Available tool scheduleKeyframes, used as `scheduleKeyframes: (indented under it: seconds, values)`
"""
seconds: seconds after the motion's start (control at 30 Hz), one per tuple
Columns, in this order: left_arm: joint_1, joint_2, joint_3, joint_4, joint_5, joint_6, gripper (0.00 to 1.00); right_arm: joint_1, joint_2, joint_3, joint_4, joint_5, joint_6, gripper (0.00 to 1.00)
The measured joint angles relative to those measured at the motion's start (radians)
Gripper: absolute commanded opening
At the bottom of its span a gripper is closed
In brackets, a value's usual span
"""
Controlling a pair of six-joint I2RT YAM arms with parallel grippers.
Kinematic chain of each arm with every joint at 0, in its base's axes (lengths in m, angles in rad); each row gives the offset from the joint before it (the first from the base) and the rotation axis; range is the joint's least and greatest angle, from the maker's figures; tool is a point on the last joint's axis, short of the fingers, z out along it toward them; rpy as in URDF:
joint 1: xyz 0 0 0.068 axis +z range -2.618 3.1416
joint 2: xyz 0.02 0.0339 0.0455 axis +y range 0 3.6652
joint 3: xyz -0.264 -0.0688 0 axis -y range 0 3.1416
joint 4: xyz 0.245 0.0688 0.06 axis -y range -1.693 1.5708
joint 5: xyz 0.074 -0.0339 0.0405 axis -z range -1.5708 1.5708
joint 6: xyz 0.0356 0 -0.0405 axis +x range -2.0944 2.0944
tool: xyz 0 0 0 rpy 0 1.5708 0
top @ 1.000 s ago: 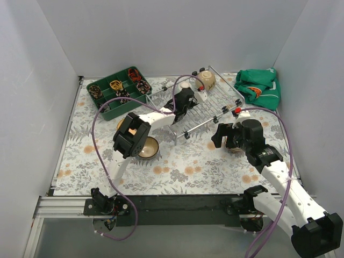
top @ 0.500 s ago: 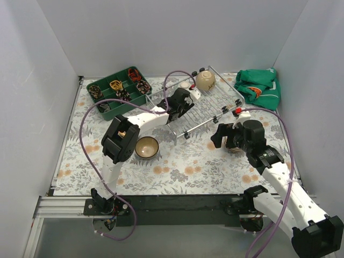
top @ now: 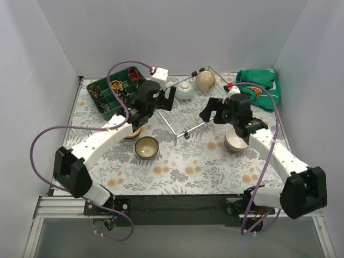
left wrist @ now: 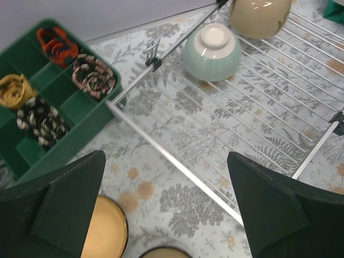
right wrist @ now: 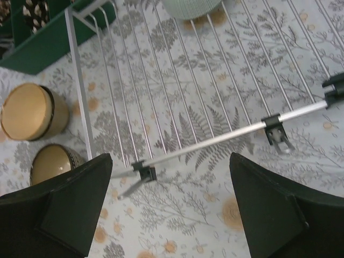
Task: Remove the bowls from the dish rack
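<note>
The silver wire dish rack (top: 212, 105) holds an upturned pale mint-green bowl (top: 186, 90) (left wrist: 212, 49) and a beige bowl (top: 205, 80) (left wrist: 260, 13) at its far end. On the mat, a tan bowl (top: 147, 147) (right wrist: 54, 161) stands upright, and a second tan one (left wrist: 105, 228) (right wrist: 32, 112) lies beside it. A stack of bowls (top: 235, 141) sits to the right. My left gripper (top: 152, 105) (left wrist: 166, 215) hangs open over the rack's left end. Above the rack's near rail, my right gripper (top: 215, 110) (right wrist: 169, 209) is open too. Both are empty.
A green compartmented tray (top: 115, 91) (left wrist: 43, 107) with small coiled items stands at the back left, close to the rack's corner. A green cloth (top: 259, 87) lies at the back right. White walls close in three sides.
The left gripper moved from over the rack's middle to its left end and opened wide. The right gripper rose from the mat's right side to the rack's near rail, uncovering the stacked bowls.
</note>
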Motion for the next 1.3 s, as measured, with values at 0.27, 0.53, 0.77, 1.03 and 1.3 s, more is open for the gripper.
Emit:
scheduleKeyframes:
  seconds: [0.27,0.53,0.77,1.03,1.3]
  values:
    - [0.092,-0.326,-0.388,0.027,-0.002,-0.117,0.98,0.0,0.321,0.211,0.122,0.039,0.219,0.99]
    - [0.093,-0.459,-0.583,0.135,-0.033,-0.148,0.98,-0.001,0.623,0.451,0.201,0.104,0.412,0.99]
    - [0.093,-0.48,-0.595,0.19,-0.087,-0.15,0.98,-0.004,0.833,0.62,0.214,0.169,0.47,0.99]
    - [0.093,-0.501,-0.604,0.222,-0.101,-0.148,0.98,-0.019,0.955,0.671,0.272,0.137,0.491,0.98]
    - [0.093,-0.501,-0.605,0.227,-0.1,-0.148,0.98,-0.03,0.988,0.662,0.395,0.083,0.526,0.97]
